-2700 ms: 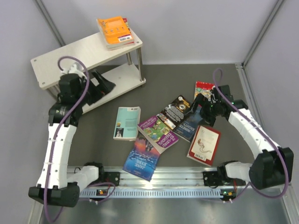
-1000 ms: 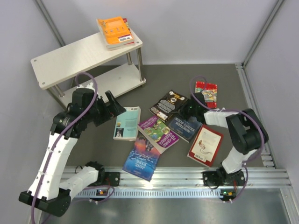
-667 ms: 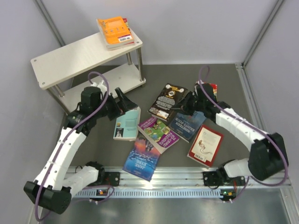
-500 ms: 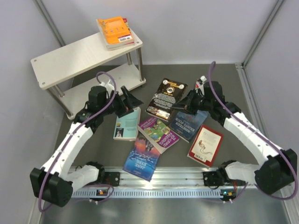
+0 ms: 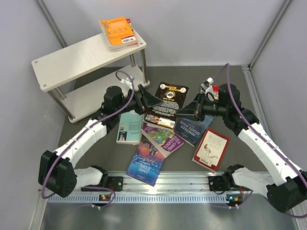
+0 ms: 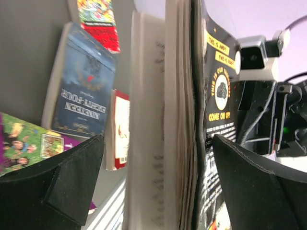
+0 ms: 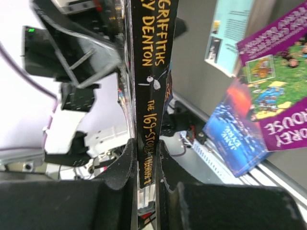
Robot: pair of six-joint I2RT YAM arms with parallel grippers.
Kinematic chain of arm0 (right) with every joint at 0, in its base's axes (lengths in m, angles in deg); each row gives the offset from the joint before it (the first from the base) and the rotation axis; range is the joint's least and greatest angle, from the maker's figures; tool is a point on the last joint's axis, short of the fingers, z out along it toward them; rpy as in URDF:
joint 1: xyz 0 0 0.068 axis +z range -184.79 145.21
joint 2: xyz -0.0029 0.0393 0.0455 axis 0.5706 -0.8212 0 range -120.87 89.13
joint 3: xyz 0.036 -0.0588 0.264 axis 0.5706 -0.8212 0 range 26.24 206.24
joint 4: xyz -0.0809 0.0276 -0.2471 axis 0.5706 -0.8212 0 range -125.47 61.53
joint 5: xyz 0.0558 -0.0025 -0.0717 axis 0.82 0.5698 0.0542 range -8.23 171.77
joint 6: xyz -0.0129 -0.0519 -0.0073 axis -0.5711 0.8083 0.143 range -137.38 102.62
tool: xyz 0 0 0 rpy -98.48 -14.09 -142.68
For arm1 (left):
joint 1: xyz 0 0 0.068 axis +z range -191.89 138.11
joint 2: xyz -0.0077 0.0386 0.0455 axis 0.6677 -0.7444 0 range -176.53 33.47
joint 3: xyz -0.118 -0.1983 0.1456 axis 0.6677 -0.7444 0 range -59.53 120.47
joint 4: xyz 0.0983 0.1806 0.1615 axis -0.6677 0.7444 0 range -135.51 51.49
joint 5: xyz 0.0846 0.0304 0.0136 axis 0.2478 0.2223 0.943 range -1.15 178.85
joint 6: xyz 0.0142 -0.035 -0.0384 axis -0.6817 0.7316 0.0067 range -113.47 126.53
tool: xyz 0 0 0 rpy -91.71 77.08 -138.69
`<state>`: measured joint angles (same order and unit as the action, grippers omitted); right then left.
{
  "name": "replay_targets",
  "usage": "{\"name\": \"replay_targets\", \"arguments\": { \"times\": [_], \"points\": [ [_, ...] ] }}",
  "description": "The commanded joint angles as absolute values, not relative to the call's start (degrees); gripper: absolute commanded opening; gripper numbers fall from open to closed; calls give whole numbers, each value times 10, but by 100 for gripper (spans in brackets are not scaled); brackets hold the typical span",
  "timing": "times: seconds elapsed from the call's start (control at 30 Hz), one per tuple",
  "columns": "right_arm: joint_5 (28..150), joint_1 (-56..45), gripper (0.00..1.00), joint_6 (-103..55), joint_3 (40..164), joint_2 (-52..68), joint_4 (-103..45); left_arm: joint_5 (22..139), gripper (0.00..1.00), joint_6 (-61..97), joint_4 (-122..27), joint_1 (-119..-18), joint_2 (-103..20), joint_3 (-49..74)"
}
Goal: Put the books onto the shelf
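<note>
Black book is held up roughly flat just right of the shelf: your right gripper is clamped on its spine, while your left gripper straddles its page edge, jaws wide apart, fingers clear of both covers.

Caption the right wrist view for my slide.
Right jaws grip the black book; purple book and blue book lie beyond.

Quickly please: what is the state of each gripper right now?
Left gripper: open, straddling the black book, not gripping it.
Right gripper: shut on the black book, at its spine.
</note>
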<state>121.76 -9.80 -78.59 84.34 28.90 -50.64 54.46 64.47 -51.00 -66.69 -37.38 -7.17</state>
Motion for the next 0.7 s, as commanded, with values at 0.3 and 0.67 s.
{"name": "replay_targets", "arguments": {
  "times": [0.3, 0.67],
  "points": [
    [1284, -101, 0, -880, 842, 324, -331, 563, 99, 708, -604, -698, -285, -201],
    [1281, -102, 0, -941, 782, 352, -213, 574, 99, 819, -699, -698, -213, -274]
  ]
}}
